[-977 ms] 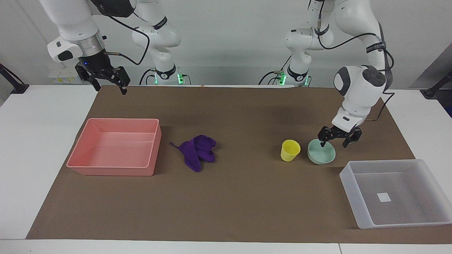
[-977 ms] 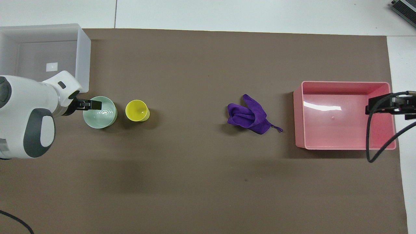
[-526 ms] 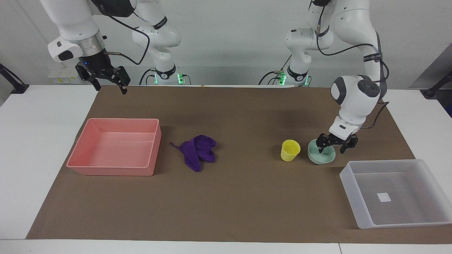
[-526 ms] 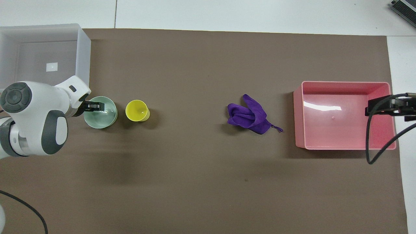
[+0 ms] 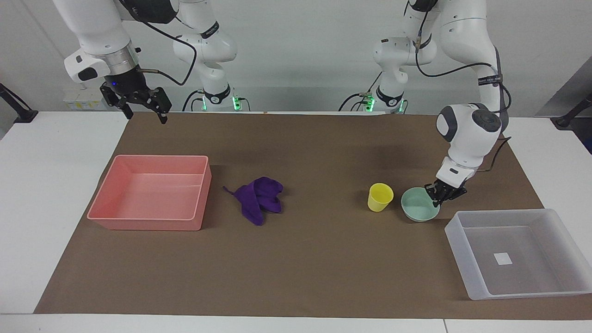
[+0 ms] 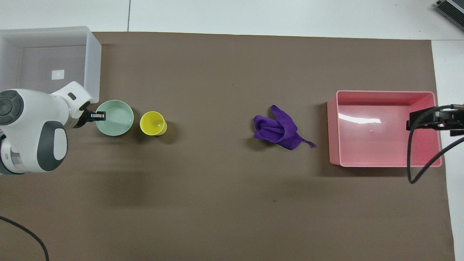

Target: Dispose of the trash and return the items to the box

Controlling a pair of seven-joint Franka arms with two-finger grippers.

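Gripping one bowl [image 5: 418, 205] rim, left hand [image 5: 438, 196], one cup [image 5: 380, 197], one rag [image 5: 257, 199], two bins

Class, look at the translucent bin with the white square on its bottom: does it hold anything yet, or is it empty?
Empty. The translucent bin shows only its bare bottom; the yellow cup and mint bowl stand outside it.

A mint-green bowl [image 5: 419, 205] and a plain yellow cup [image 5: 380, 197] are seen on a brown mat [image 5: 305, 259]. The rag [image 5: 257, 199] is coloured deep purple throughout, unpatterned. One bin [image 5: 152, 192] is finished in pink; the box [image 5: 518, 253] is made of translucent whitish plastic, with a small white square mark [image 5: 502, 258] shown on its bottom. The table [image 5: 41, 185] around the mat is white. Both arms are cased in white with grey joint caps. The left gripper [image 5: 439, 196] and the right gripper [image 5: 141, 108] are black.
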